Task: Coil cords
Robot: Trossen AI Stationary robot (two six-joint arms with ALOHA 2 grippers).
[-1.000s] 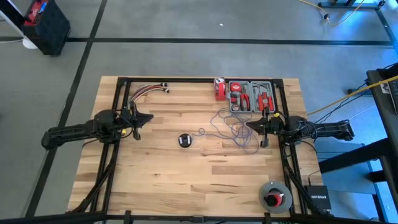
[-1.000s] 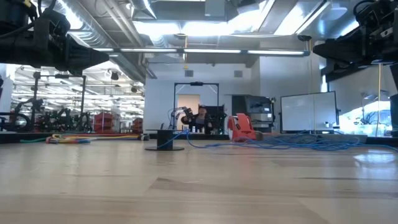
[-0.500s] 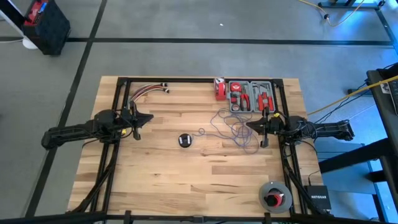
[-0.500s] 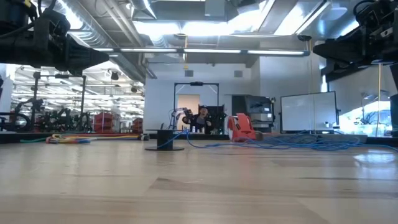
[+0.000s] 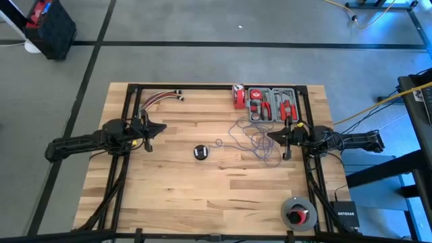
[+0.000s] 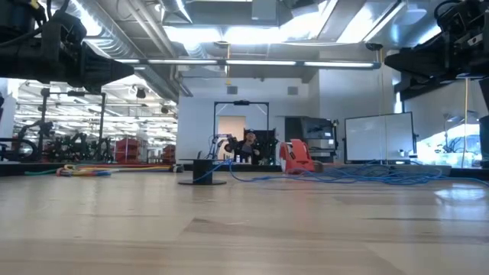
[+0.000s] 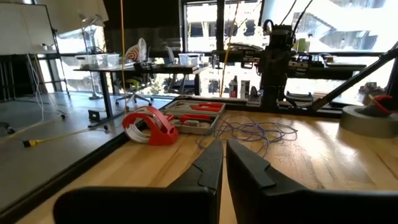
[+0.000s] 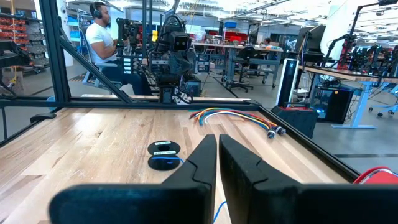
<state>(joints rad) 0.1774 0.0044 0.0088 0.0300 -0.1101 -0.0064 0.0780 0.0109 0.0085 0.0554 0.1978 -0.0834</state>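
Observation:
The cords (image 5: 255,140) are one thin blue-violet wire lying in loose tangled loops on the wooden table, right of centre; they show too in the low view (image 6: 359,175) and the left wrist view (image 7: 252,130). My left gripper (image 5: 162,127) hangs shut above the table's left side, pointing level toward the right. My right gripper (image 5: 270,134) hangs shut above the right side, pointing left, over the tangle's right part without touching it.
A small black round disc (image 5: 200,152) lies near the table's centre. A bundle of red, yellow and white wires (image 5: 160,98) lies at the far left. A red tape dispenser (image 5: 238,96) and a grey tool tray (image 5: 272,104) sit at the far edge. A tape roll (image 5: 298,212) is near right.

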